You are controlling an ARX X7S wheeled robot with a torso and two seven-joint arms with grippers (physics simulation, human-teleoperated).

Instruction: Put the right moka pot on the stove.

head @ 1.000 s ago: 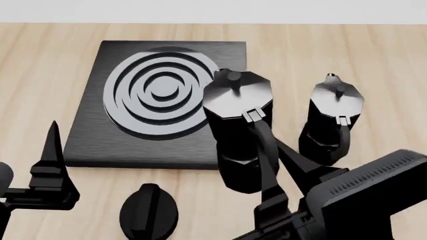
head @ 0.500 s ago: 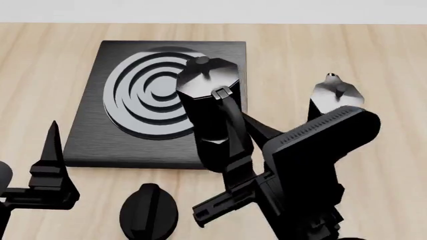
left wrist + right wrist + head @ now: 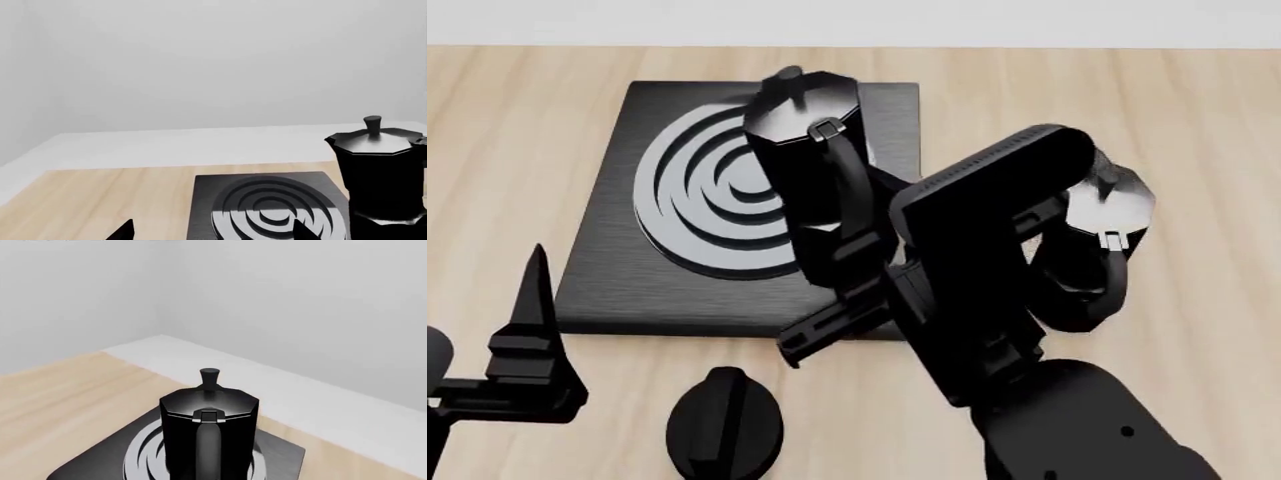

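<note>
We are mid-carry: our right gripper [image 3: 851, 262], jaws clamped on its handle, holds the small black faceted moka pot [image 3: 805, 150] above the flat square black stove's [image 3: 614, 270] grey rings, so next we lower and release, left jaws unreadable.

We count two black moka pots: one moka pot [image 3: 805, 150] over the stove [image 3: 607, 270] and a second moka pot [image 3: 1094, 250] off the stove's right edge, on the wooden table [image 3: 1201, 130]. There is one stove, carrying a single set of concentric burner rings [image 3: 701, 195], and one round dial knob [image 3: 723, 425] on the wood just in front of the stove's near edge. We also see two grippers, the left gripper [image 3: 521, 350] off the stove's near left corner and the right gripper [image 3: 854, 265] over its right side.
</note>
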